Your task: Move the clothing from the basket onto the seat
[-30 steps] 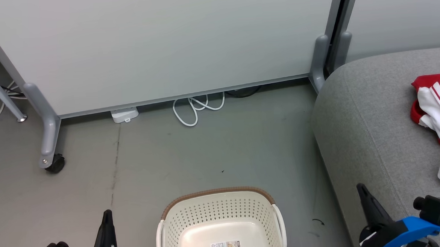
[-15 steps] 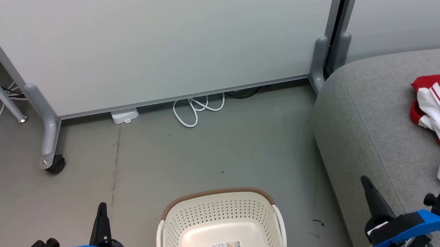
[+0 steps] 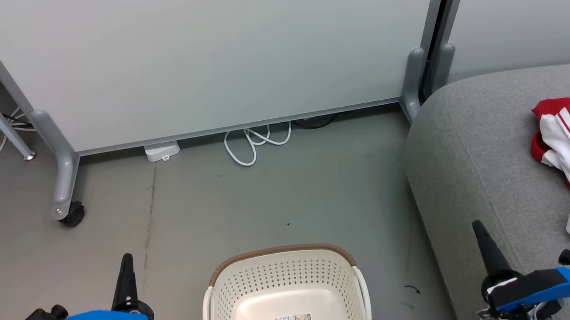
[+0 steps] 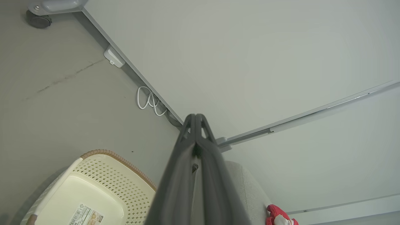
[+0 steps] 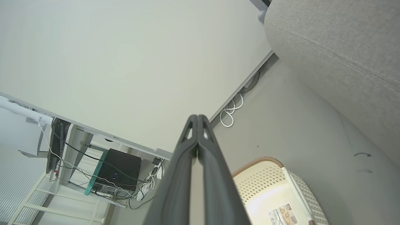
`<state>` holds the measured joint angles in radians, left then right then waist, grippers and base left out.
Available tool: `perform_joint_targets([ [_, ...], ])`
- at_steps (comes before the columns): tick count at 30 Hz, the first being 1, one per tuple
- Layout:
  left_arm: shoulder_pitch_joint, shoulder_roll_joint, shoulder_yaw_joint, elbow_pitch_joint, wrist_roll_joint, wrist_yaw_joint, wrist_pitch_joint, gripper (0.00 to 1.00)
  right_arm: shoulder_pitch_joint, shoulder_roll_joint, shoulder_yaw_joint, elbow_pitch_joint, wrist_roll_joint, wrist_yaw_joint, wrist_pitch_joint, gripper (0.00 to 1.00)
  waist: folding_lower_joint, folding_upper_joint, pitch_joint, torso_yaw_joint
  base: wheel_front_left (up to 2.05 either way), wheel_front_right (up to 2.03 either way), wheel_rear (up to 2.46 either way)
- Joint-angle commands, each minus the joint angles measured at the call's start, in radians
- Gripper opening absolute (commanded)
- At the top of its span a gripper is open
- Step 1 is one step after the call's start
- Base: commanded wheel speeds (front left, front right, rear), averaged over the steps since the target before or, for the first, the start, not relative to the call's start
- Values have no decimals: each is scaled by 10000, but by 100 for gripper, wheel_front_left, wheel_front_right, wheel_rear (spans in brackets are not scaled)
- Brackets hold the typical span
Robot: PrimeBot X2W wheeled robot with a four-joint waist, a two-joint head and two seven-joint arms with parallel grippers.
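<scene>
The cream basket (image 3: 286,296) with its brown rim stands on the floor at the bottom centre of the head view, nothing but a label on its bottom; it also shows in the left wrist view (image 4: 90,187) and right wrist view (image 5: 275,193). The red and white clothing (image 3: 567,150) lies bunched on the grey seat (image 3: 476,169) at the far right; a red bit of clothing (image 4: 276,215) also shows past the left fingers. My left gripper (image 3: 126,260) hovers left of the basket, shut with nothing held (image 4: 196,117). My right gripper (image 3: 479,228) hangs at the seat's front edge, shut and holding nothing (image 5: 197,117).
A pale partition panel (image 3: 211,56) on grey wheeled legs (image 3: 64,181) stands behind the floor. A white cable (image 3: 254,139) and small white box (image 3: 161,150) lie at its foot. A desk with cables and a dark box (image 5: 118,170) stands beyond the panel.
Both arms have risen slightly in the head view; the left gripper moved left, the right gripper shifted right. Basket and clothing stayed put.
</scene>
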<state>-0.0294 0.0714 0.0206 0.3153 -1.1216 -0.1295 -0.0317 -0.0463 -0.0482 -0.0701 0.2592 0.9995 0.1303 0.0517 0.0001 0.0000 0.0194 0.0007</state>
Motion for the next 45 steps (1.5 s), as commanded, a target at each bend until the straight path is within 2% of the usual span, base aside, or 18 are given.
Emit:
perform_joint_targets([
  [1,-275,12,84,-136,-193,-10,59,0,-248,-24,-36,-133,274,4,28,0,-1,0,-2,0,0,0,0],
  [45,-694,-146,730,-577,-3656,-17,1100,0,-557,-31,-343,-156,4569,6,474,0,-1,0,-110,-5,0,0,0],
])
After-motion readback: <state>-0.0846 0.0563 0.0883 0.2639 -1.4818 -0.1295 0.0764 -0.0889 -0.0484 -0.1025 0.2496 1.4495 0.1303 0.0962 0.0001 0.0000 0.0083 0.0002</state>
